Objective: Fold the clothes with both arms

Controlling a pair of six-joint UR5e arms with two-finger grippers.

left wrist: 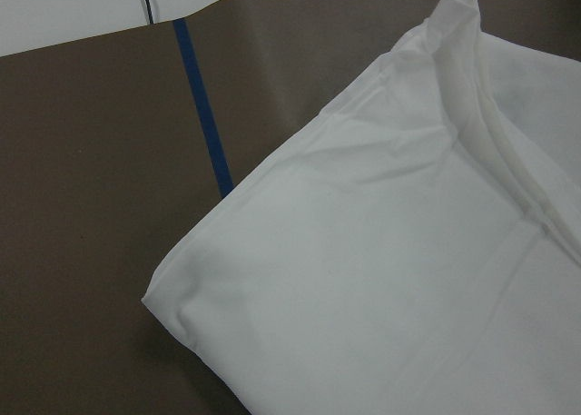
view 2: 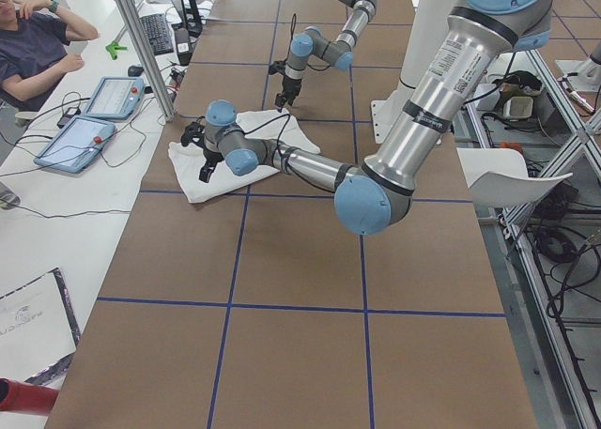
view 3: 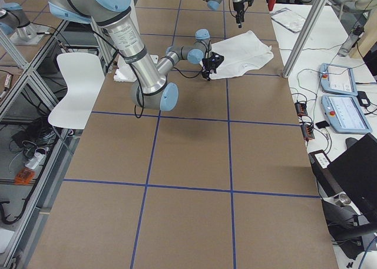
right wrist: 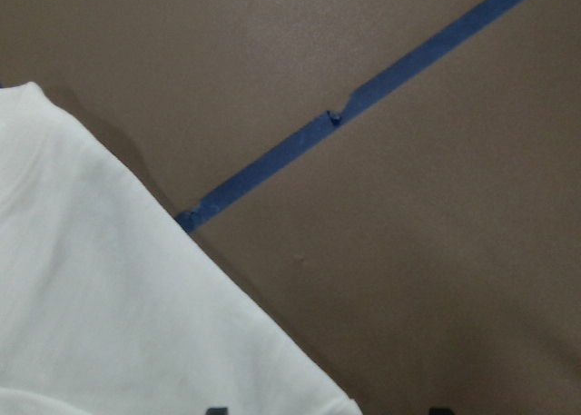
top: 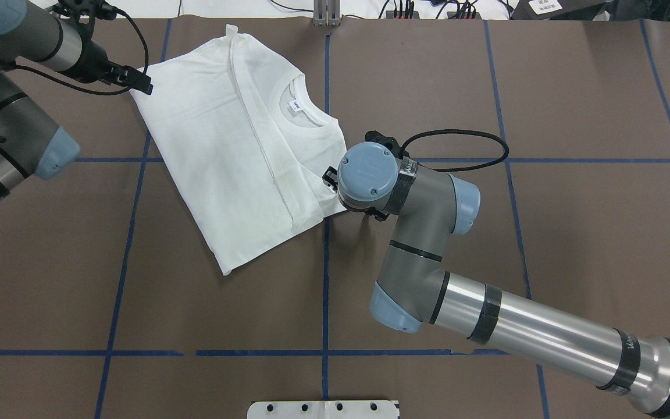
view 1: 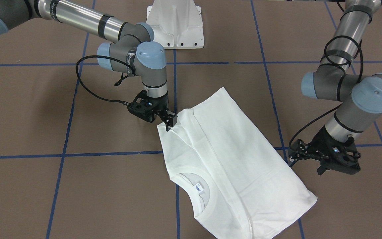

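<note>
The white shirt (view 1: 234, 156) lies folded lengthwise on the brown table, collar and blue-printed neck label (view 1: 198, 188) facing up. My right gripper (view 1: 170, 122) stands at the shirt's corner on my right, fingers down at the cloth edge. In the right wrist view two fingertips sit wide apart at the bottom edge with the shirt corner (right wrist: 136, 324) between them, so it is open. My left gripper (view 1: 338, 168) hovers open just off the opposite corner (left wrist: 363, 279), holding nothing. In the overhead view the shirt (top: 236, 151) spans between the left gripper (top: 137, 81) and the right wrist.
The white pedestal (view 1: 176, 23) stands at the robot's side of the table. Blue tape lines (view 1: 78, 154) grid the brown surface. Beside the table sit a person (view 2: 33, 44), teach pendants (view 2: 94, 110) and an aluminium post (view 2: 141, 44). White curved panels of the robot's stand are alongside.
</note>
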